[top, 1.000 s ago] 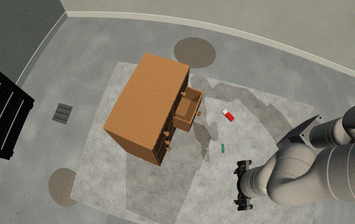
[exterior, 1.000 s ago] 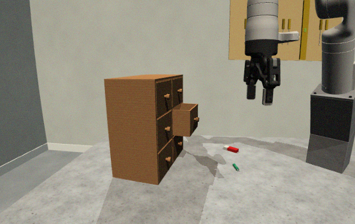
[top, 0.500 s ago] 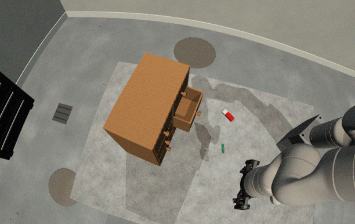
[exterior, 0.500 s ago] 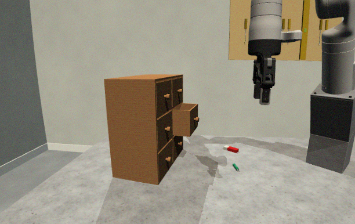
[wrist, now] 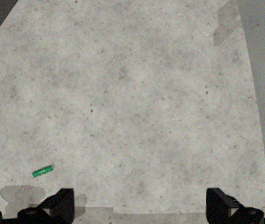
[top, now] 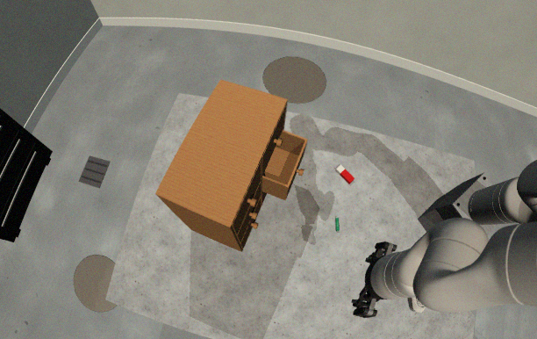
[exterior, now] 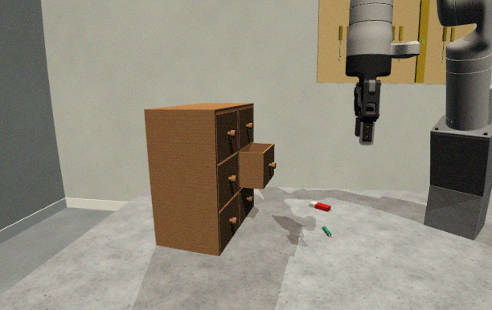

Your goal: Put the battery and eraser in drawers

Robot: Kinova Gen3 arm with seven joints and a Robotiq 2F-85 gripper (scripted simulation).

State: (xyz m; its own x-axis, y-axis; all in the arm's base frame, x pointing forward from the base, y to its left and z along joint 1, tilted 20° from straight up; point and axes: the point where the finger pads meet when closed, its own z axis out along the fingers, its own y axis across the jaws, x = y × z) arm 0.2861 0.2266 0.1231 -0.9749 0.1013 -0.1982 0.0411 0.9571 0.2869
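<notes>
The wooden chest (top: 226,149) (exterior: 183,177) stands upright. Its right middle drawer (top: 278,190) (exterior: 252,170) is well out, roughly level; no object shows in the visible part of its tray. The top left drawer (exterior: 223,146) looks pushed in, as do the others. The eraser, red with a white end (top: 347,176) (exterior: 322,206), lies on the table in front of the open drawer. I cannot make out the nine-volt battery in any view. My gripper (top: 372,279) (exterior: 362,135) (wrist: 139,203) is open and empty, high above the table, away from the chest.
A small green cylinder (top: 337,224) (exterior: 326,231) (wrist: 43,171) lies on the table between the gripper and the chest, nearer the gripper than the eraser. The arm's base (exterior: 458,161) stands at the right. The open drawer's knob (top: 300,171) (exterior: 272,165) sticks out towards the eraser's side.
</notes>
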